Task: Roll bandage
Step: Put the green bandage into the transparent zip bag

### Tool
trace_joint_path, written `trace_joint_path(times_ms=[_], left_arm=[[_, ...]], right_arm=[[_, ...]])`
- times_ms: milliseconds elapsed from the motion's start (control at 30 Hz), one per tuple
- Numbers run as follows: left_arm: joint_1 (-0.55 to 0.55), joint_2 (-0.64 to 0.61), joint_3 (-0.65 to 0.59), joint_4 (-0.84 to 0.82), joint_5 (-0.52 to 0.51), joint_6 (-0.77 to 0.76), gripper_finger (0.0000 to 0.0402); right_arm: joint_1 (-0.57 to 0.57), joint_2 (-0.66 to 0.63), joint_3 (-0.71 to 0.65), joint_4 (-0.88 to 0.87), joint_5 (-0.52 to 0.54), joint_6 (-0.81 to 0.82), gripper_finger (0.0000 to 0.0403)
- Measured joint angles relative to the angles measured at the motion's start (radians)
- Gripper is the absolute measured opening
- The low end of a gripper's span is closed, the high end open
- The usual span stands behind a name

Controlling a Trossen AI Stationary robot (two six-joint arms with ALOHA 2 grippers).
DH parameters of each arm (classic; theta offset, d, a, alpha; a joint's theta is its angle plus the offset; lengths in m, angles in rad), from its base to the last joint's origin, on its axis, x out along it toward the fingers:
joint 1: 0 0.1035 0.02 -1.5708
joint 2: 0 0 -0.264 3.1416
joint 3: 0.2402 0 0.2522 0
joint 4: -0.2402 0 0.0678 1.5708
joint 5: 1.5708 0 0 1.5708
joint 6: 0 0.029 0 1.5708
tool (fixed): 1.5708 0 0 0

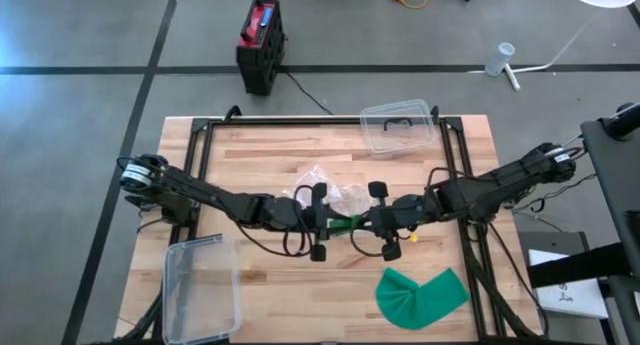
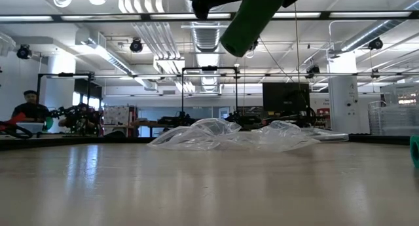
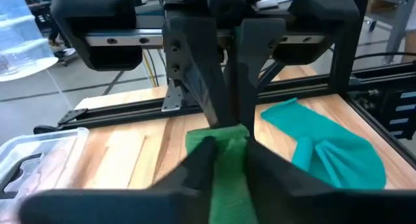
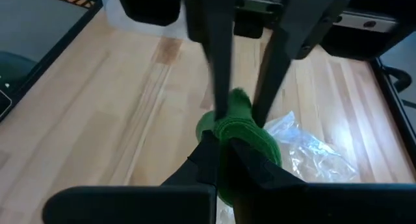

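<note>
above the table (image 1: 260, 145), both claws (left (image 1: 330, 223), right (image 1: 368, 225)) clamp the bandage (image 1: 346, 223); its middle hidden.

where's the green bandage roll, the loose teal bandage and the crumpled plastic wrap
green bandage roll (image 4: 242, 134), right wrist view, its rolled end
loose teal bandage (image 1: 422, 296), high view, middle of the cloth
crumpled plastic wrap (image 2: 222, 135), low view, its heaped middle
</note>
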Motion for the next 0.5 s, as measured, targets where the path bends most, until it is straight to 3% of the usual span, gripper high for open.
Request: trace_joint_path(times_ms=[100,500], left_arm=[[0.000,-0.002,0.001,-0.008,0.000,-0.009,0.0010],[0.024,0.060,-0.001,0.004,0.007,-0.048,0.0000]], right_arm=[[0.000,0.000,0.000,-0.002,-0.005,-0.005,0.0008],[-0.014,0.033,0.002,-0.108,-0.079,-0.030,0.0008]])
